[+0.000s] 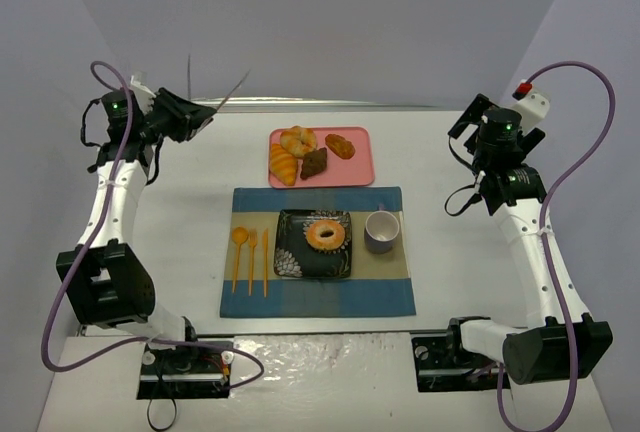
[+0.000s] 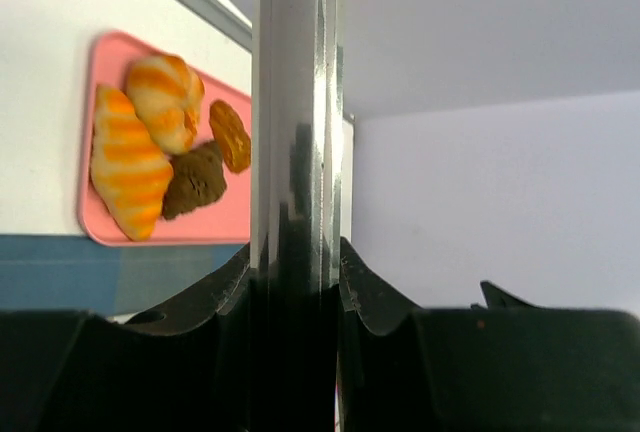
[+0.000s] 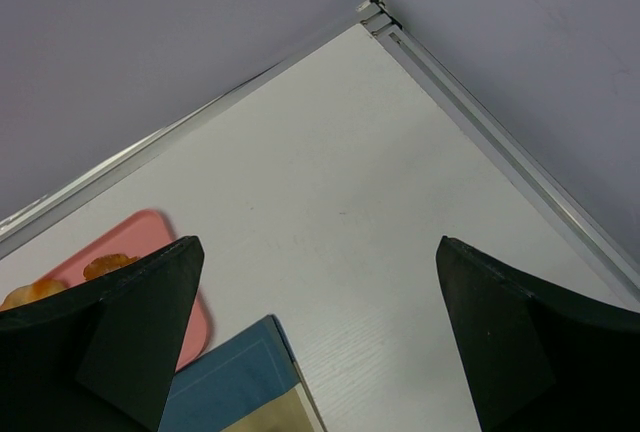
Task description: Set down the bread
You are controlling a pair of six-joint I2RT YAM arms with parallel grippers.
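Note:
The bread (image 1: 325,235), a golden ring-shaped bun, lies on the dark square plate (image 1: 290,262) in the middle of the placemat. My left gripper (image 1: 200,117) is raised at the far left of the table, well away from the bun, and is shut on a pair of metal tongs (image 1: 222,97) whose thin arms splay upward. In the left wrist view the silvery tongs (image 2: 295,102) stand straight up between the jaws of the left gripper (image 2: 297,262). My right gripper (image 1: 465,134) hovers at the far right. Seen from the right wrist, the right gripper (image 3: 320,252) is open over bare table with nothing in it.
A pink tray (image 1: 356,170) at the back centre holds croissants (image 1: 283,163), a dark brown piece (image 1: 314,163) and a small roll (image 1: 340,145). A pale cup (image 1: 381,231) and orange cutlery (image 1: 252,252) flank the plate on the blue placemat (image 1: 320,297). Walls enclose the table.

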